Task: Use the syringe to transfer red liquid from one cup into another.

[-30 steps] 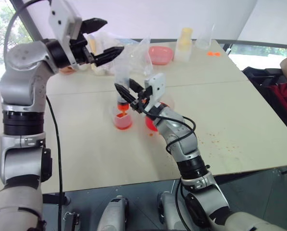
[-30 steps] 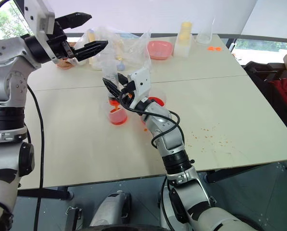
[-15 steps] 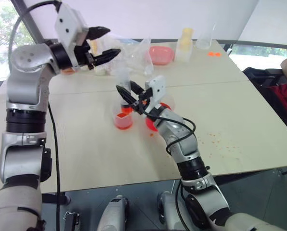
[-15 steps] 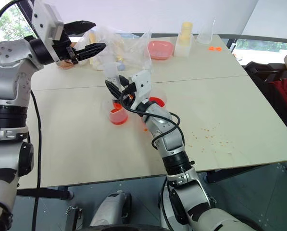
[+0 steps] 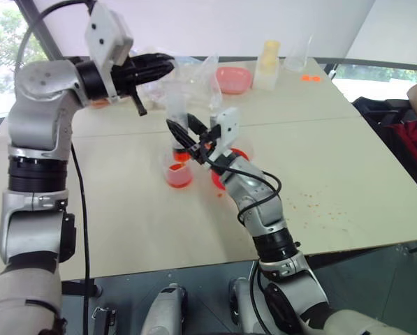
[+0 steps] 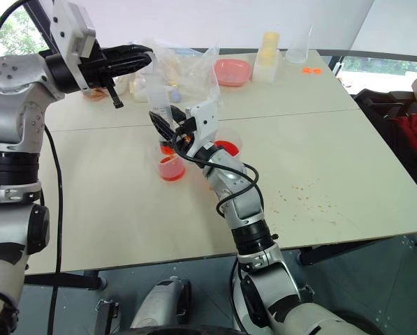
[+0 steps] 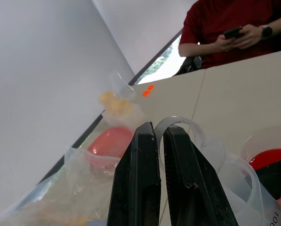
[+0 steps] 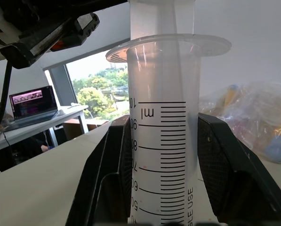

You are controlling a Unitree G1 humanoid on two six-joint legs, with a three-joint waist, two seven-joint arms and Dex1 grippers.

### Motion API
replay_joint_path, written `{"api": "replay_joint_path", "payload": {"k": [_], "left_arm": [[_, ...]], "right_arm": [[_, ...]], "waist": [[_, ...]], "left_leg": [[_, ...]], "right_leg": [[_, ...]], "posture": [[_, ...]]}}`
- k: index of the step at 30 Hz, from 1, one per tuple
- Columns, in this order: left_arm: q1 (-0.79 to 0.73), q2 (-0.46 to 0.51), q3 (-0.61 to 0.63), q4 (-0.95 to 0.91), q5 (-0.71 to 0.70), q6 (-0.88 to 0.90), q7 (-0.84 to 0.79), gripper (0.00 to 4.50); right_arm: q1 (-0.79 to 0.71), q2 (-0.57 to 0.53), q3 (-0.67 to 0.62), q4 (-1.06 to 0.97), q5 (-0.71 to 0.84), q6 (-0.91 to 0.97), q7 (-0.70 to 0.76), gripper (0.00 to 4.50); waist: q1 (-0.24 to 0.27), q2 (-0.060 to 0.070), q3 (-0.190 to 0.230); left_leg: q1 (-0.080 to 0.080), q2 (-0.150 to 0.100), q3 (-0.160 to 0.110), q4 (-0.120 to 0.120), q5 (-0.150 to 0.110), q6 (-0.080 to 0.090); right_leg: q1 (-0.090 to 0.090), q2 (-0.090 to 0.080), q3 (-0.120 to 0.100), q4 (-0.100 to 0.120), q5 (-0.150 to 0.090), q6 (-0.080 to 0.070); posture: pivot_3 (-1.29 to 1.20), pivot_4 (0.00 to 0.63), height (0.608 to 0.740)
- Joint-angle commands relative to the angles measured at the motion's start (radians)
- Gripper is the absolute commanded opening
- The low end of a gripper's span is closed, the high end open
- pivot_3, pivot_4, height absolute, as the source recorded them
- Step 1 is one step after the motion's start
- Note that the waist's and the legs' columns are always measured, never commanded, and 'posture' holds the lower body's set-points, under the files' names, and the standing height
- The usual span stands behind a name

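With my right gripper (image 5: pixel 182 134) clamped on the syringe (image 5: pixel 177 118), I hold it upright, tip over the smaller cup (image 5: pixel 179 172); the beaker (image 5: pixel 235 162) sits just right. My left gripper (image 5: pixel 159 65), clenched on the plunger's rim, is right above.

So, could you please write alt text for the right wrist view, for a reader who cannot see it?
The right hand is shut on the syringe, an upright clear barrel with black graduation marks, one black finger on each side. Behind it are a pale table, a crumpled clear plastic bag, a laptop and a window with green trees.
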Motion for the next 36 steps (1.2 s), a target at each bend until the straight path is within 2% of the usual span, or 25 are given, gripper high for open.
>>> {"api": "replay_joint_path", "payload": {"k": [1,14,29,30,32,33,36], "left_arm": [[0.004,0.0,0.021,-0.079,-0.057,0.046,-0.022,0.04],[0.184,-0.025,0.039,-0.202,-0.089,0.171,0.001,0.04],[0.218,-0.046,0.046,-0.203,-0.106,0.204,0.008,0.04],[0.213,-0.045,0.053,-0.2,-0.114,0.213,0.009,0.77],[0.203,-0.043,0.065,-0.194,-0.127,0.224,0.014,1.38],[0.193,-0.041,0.087,-0.182,-0.142,0.231,0.021,1.87],[0.173,-0.038,0.153,-0.15,-0.206,0.278,0.044,2.9]], "right_arm": [[-0.063,0.037,0.027,-0.029,-0.003,-0.05,0.013,1.43],[-0.17,0.01,-0.045,0.017,-0.006,-0.1,0.007,1.43],[-0.198,0.003,-0.053,-0.031,0.02,-0.07,0.012,1.43],[-0.196,0.004,-0.051,-0.037,0.02,-0.067,0.013,1.43],[-0.192,0.004,-0.046,-0.046,0.02,-0.062,0.015,1.43],[-0.188,0.003,-0.042,-0.055,0.019,-0.058,0.019,1.43],[-0.18,-0.001,-0.034,-0.078,0.02,-0.047,0.028,1.43]], "waist": [[0.0,0.0,0.0],[0.001,0.0,0.0],[0.0,0.0,0.0],[0.002,0.0,0.0],[0.002,0.0,0.0],[0.001,0.0,0.0],[0.0,0.0,0.0]], "left_leg": [[0.0,0.0,0.0,0.0,0.0,0.0],[0.0,0.0,0.0,0.0,0.0,0.0],[0.0,0.0,0.0,0.0,0.0,0.0],[0.0,0.0,0.0,0.0,0.0,0.0],[0.0,0.0,0.0,0.0,0.0,0.0],[0.0,0.0,0.0,0.0,0.0,0.0],[0.0,0.0,0.0,0.0,0.0,0.0]], "right_leg": [[0.0,0.0,0.0,0.0,0.0,0.0],[0.0,0.0,0.0,0.0,0.0,0.0],[0.0,0.0,0.0,0.0,0.0,0.0],[0.0,0.0,0.0,0.0,0.0,0.0],[0.0,-0.001,0.0,0.0,0.0,0.0],[0.0,0.0,0.0,0.0,0.0,0.0],[0.0,0.0,0.0,0.0,0.0,0.0]], "posture": [[0.0,0.15,0.74],[0.0,0.15,0.74],[0.0,0.15,0.74],[0.0,0.15,0.74],[0.0,0.15,0.74],[0.0,0.15,0.74],[0.0,0.15,0.74]]}}
